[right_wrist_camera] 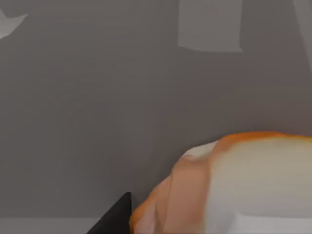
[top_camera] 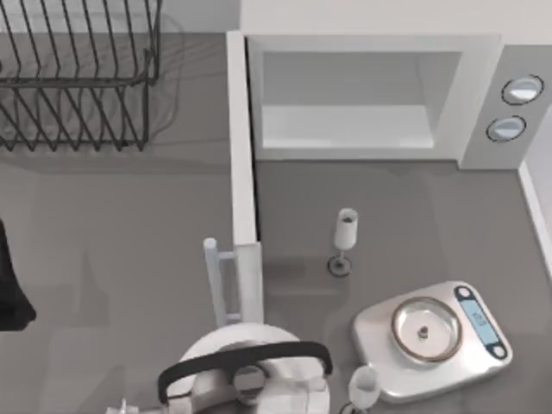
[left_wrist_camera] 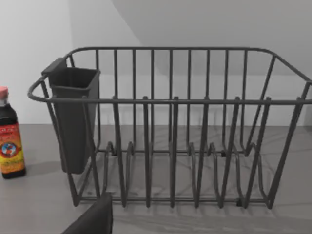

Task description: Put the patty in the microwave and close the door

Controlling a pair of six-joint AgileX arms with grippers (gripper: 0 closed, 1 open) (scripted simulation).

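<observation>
The patty (right_wrist_camera: 234, 185), orange-brown with a pale face, looms close in the right wrist view, above the grey tabletop. My right gripper (right_wrist_camera: 127, 214) is shut on it, with one dark finger (right_wrist_camera: 116, 218) touching its edge and the other hidden behind it. The microwave (top_camera: 483, 95) stands at the back right, its pale cavity (top_camera: 354, 103) bare. Its door (top_camera: 242, 138) is swung fully open and juts toward the front, seen edge-on, with the bar handle (top_camera: 213, 276) on its left face. My left arm (top_camera: 10, 285) is parked at the table's left edge.
A dark wire dish rack (top_camera: 78, 69) fills the back left, with a sauce bottle (left_wrist_camera: 9, 136) beside it. A stemmed glass (top_camera: 345, 233), a silver scale (top_camera: 431, 336) and a second glass (top_camera: 364, 386) stand right of the door. A white round object with a black band (top_camera: 246, 371) sits front centre.
</observation>
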